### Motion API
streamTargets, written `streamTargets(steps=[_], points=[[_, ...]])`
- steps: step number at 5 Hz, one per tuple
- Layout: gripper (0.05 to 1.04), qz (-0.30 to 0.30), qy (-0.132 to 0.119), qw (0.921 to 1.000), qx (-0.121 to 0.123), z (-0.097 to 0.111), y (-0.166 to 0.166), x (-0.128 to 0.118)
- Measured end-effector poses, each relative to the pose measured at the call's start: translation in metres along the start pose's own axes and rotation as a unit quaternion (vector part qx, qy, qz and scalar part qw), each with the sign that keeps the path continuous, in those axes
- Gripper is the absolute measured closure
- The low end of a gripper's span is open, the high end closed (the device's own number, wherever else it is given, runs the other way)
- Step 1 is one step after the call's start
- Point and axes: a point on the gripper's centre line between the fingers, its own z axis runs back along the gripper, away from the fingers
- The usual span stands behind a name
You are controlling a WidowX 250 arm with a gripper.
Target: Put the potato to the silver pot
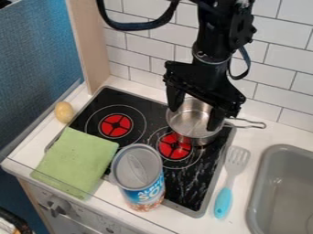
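The tall can (141,177) carries a blue label with large white lettering, and smaller marks run along the control panel (107,222) beside the knob (58,206). The can stands upright at the front of the stovetop (116,98), its lower part overlapping the stovetop's front border, with the green cloth (76,160) just beside it. That cloth lies flat over the stovetop's front left corner and onto the counter (19,161), one corner close to the counter's front edge. The potato (64,112) rests on the counter strip left of the stovetop, near the counter's left edge and just beyond the cloth, well apart from the pot. The silver pot (194,122) sits at the back right of the stovetop, its handle (246,123) pointing right, out past the stovetop's edge. A strip of counter runs between stovetop and sink (260,203), and on it lies the spatula (231,176), blue grip toward the front. The arm (214,39) comes in from the top and hangs steeply in front of the tiled wall (143,48), with the gripper (196,109) pointing down at the pot. Its two fingers stand wide apart, holding nothing, with the pot's opening between them; whether either touches the rim I cannot tell.
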Motion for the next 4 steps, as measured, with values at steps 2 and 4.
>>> streamTargets(steps=[2, 4], points=[[0.084, 0.103, 0.042, 0.9937, 0.005, -0.031, 0.043, -0.005], [0.084, 0.277, 0.063, 0.9583, 0.032, -0.056, 0.121, -0.023]])
